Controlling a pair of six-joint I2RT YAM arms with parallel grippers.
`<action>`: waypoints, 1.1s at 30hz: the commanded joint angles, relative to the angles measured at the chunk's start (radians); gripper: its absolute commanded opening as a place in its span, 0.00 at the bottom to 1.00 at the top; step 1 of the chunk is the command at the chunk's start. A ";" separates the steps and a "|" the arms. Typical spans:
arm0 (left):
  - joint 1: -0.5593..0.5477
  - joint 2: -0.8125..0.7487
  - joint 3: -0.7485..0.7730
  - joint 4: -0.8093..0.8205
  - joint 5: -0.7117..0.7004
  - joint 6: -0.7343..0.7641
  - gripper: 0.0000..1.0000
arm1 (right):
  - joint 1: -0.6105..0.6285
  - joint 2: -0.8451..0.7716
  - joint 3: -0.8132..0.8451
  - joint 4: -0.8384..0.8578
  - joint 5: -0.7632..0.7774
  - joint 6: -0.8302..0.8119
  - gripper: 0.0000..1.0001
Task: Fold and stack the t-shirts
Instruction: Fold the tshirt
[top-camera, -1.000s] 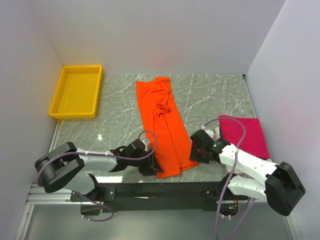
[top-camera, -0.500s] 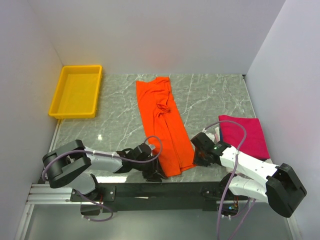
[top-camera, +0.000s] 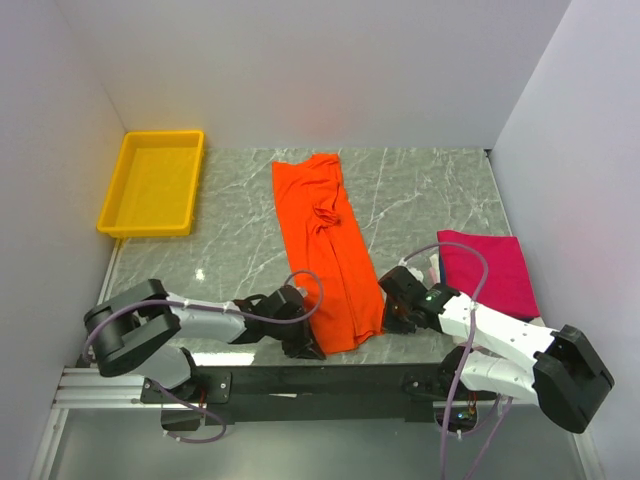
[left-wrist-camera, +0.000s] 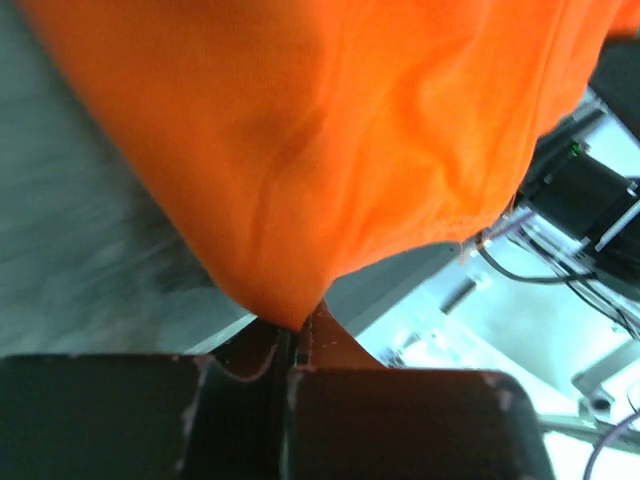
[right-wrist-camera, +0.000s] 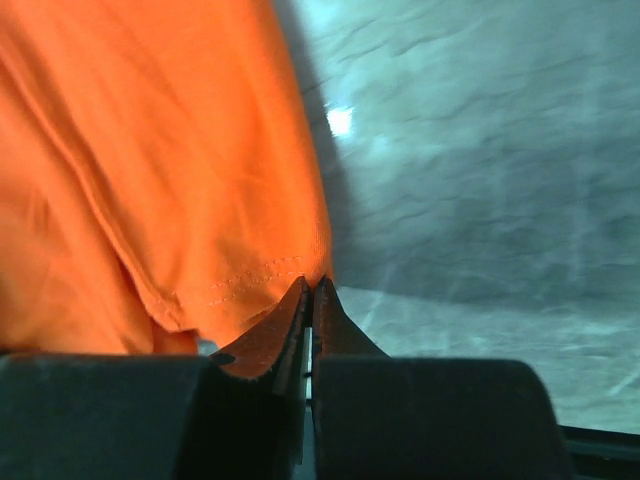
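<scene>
An orange t-shirt (top-camera: 325, 240), folded into a long strip, lies down the middle of the marble table (top-camera: 230, 250). My left gripper (top-camera: 308, 345) is at its near left corner, jaws shut with a tuck of orange cloth (left-wrist-camera: 320, 150) pinched at the tips (left-wrist-camera: 300, 322). At the near right corner my right gripper (top-camera: 386, 318) is shut as well, and the stitched hem of the orange t-shirt (right-wrist-camera: 150, 170) meets its tips (right-wrist-camera: 312, 286). A folded magenta t-shirt (top-camera: 490, 270) lies at the right, behind the right arm.
A yellow plastic tray (top-camera: 152, 183) sits at the far left corner of the table. White walls close in the left, back and right sides. The black mounting rail (top-camera: 330, 378) runs along the near edge, just under the shirt's hem.
Both grippers have closed from open onto the near hem corners of the orange t-shirt. Both grippers edged toward the near side of the table, and the hem drew in slightly.
</scene>
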 joint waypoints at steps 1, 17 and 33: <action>0.030 -0.077 0.006 -0.220 -0.105 0.083 0.01 | 0.047 -0.018 0.013 0.031 -0.041 0.039 0.00; -0.026 -0.496 -0.161 -0.539 -0.050 -0.010 0.01 | 0.452 -0.049 -0.006 0.040 -0.017 0.364 0.00; 0.269 -0.450 0.169 -0.648 -0.080 0.253 0.00 | 0.279 -0.034 0.282 -0.088 0.120 0.166 0.00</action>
